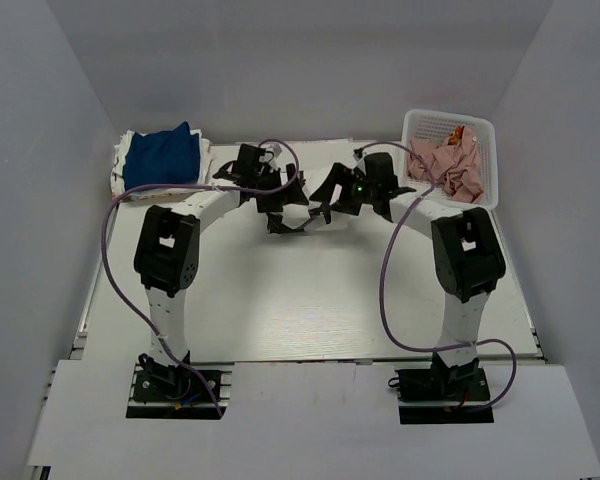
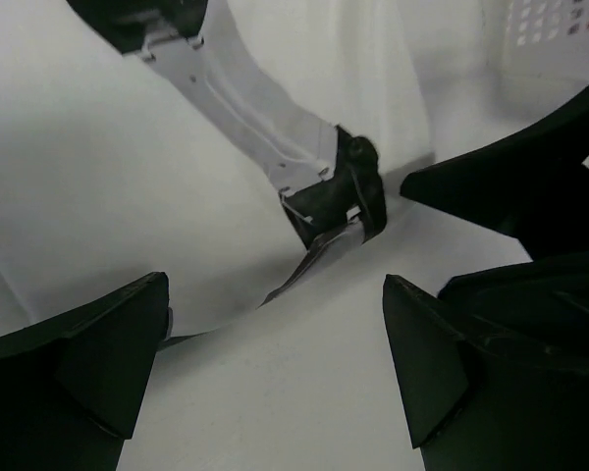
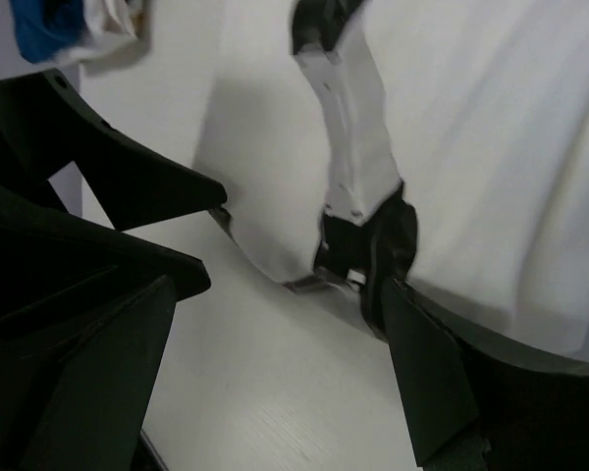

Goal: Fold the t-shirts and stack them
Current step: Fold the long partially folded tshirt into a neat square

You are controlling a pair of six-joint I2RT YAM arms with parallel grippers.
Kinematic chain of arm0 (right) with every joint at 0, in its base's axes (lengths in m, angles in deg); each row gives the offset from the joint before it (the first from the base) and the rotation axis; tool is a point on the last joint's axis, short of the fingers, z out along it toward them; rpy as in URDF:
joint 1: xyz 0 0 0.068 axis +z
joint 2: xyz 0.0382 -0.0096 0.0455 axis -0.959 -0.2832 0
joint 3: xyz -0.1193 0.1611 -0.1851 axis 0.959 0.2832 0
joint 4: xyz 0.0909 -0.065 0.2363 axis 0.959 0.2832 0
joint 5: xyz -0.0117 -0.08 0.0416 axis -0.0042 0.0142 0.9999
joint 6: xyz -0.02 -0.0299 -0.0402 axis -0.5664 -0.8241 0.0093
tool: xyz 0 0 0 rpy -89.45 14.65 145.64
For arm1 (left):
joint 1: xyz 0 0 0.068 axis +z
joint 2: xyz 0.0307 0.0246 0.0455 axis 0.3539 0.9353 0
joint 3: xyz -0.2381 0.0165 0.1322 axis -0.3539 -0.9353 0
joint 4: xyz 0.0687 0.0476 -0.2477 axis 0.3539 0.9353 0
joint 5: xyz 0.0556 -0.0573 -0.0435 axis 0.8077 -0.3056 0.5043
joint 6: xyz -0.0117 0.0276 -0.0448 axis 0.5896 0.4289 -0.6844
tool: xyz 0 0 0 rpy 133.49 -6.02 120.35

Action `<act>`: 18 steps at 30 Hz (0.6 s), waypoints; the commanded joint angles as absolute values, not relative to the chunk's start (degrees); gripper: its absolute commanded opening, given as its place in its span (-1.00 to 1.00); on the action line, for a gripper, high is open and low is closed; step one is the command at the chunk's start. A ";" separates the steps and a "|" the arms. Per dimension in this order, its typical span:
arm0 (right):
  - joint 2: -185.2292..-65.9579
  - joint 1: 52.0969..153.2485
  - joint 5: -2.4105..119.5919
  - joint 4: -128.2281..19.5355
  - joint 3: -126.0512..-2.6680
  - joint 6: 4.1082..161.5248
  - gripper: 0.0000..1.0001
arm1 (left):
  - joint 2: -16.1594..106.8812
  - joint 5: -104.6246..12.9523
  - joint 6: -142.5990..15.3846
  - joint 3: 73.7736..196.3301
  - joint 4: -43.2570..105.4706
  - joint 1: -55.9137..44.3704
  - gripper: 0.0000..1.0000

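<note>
We note white cloth t-shirt (image 2: 98, 177) with black and grey print on pale tabletop (image 2: 304, 402), left hand (image 2: 275, 289) fingers apart at its edge, right hand (image 3: 294, 283) likewise.

Your table (image 1: 300, 310) is a pale, wood-grained board running from the near edge to the far wall. Far left, a stack of folded shirts (image 1: 160, 165) sits on it, royal blue on top. Far right corner, you've got the white mesh basket (image 1: 488, 150). Far centre, a white t-shirt (image 3: 501, 137) lies partly folded, its near edge curling up off the surface.
</note>
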State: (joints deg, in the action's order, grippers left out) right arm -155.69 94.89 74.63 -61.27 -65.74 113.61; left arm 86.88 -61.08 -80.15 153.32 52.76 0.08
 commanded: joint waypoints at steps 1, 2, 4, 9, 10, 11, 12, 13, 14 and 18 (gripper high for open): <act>-159.54 94.47 78.37 -66.19 -61.33 117.82 0.81 | 88.43 -61.76 -80.94 150.87 54.55 -0.37 1.00; -161.04 94.29 79.50 -66.45 -60.45 118.71 0.81 | 89.13 -60.79 -81.47 150.17 55.09 -0.37 1.00; -162.89 93.41 78.64 -66.19 -58.44 118.63 0.81 | 89.13 -57.62 -82.61 147.27 56.33 -0.37 1.00; -162.20 93.06 74.68 -64.52 -54.12 118.19 0.81 | 88.25 -56.47 -83.40 141.20 54.74 -0.37 1.00; -160.72 93.06 73.90 -64.09 -53.51 116.97 0.81 | 88.26 -55.78 -83.40 141.19 55.61 -0.37 1.00; -160.01 93.32 73.45 -63.39 -53.41 116.35 0.81 | 88.26 -55.77 -83.40 141.19 56.23 -0.37 1.00; -158.52 93.50 72.75 -61.99 -53.59 115.56 0.81 | 87.30 -55.25 -82.71 141.72 57.11 -0.37 1.00; -156.85 93.67 72.05 -61.36 -53.76 113.03 0.81 | 86.42 -55.24 -82.09 142.50 57.64 -0.37 1.00; -155.97 93.85 71.35 -60.49 -54.03 112.13 0.81 | 85.45 -54.46 -82.09 142.51 58.25 -0.37 1.00; -147.53 94.37 67.49 -55.05 -55.09 104.85 0.81 | 78.60 -51.40 -80.95 144.09 58.79 -0.37 1.00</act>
State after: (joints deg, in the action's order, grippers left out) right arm -154.18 94.23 72.95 -61.73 -55.23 112.32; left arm 85.96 -56.93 -82.77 143.94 54.01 -0.83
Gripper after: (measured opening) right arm 0.902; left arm 0.994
